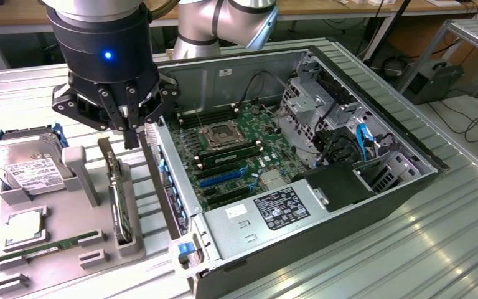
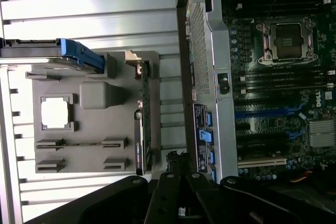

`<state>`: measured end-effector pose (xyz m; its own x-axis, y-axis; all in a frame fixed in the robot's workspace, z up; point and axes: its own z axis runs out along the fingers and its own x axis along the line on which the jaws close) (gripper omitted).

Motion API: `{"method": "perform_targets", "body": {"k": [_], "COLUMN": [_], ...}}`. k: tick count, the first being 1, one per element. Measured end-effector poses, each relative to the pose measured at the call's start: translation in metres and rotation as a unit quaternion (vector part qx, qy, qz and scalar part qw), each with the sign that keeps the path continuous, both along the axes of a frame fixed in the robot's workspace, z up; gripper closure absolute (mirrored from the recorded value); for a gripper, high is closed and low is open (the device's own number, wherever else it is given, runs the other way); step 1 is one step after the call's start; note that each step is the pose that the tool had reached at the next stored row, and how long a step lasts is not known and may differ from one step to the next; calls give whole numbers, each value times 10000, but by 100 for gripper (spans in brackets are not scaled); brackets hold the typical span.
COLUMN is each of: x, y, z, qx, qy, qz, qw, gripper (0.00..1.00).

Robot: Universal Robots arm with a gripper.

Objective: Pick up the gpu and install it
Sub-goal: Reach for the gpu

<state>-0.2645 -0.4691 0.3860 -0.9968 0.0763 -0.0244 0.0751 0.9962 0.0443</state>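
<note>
Wrist of your arm [image 1: 98, 43] hangs straight down in the exterior view, over the strip between the grey holder [image 1: 73, 180] and the open computer case [image 1: 305, 261], so the jaws point at the worktop [image 1: 438, 249]. Your jaws are drawn together and grip nothing. The gpu [image 1: 116, 193] stands on its long edge in a slot of the holder. Its long axis runs from the far side of the scene toward the near side, roughly parallel to the case's wall beside it. The tips of the jaws hang near the card's far end, just to the exterior view's right of it. A hard drive [image 1: 25, 167] and a green memory stick [image 1: 48, 247] sit farther to the exterior view's left.

In the wrist view you look down past the dark linkages of the jaws, closed on nothing. The gpu [image 2: 143, 124] shows edge-on as a thin dark strip in its slot, its length parallel to the case's perforated wall [image 2: 202, 77]. It lies beside the jaws, not under them and apart from them, between the tips and the holder's raised block [image 2: 102, 95]. The motherboard [image 2: 283, 77] lies beyond that wall.
</note>
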Motion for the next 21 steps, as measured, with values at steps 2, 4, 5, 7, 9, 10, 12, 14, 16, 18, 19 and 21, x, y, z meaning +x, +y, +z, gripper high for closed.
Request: {"method": "perform_targets", "body": {"k": [2,4,5,7,9,10,12,14,16,18,19,21], "x": [0,0,0,0,0,0,0,0,0,0,0,0], "y": [-5,-10,-12,-16,-20,-22,-26,-30,-35,-38,-42,-46], "z": [-1,-2,-2,-3,-3,-4,-5,-5,-6,-7,-7,-8], "qx": [0,0,0,0,0,0,0,0,0,0,0,0], "qy": [0,0,0,0,0,0,0,0,0,0,0,0], "qz": [0,0,0,0,0,0,0,0,0,0,0,0], "qw": [10000,10000,10000,10000,10000,10000,10000,10000,10000,10000,10000,10000], "gripper": [89,89,89,89,89,89,89,89,89,89,89,89]}}
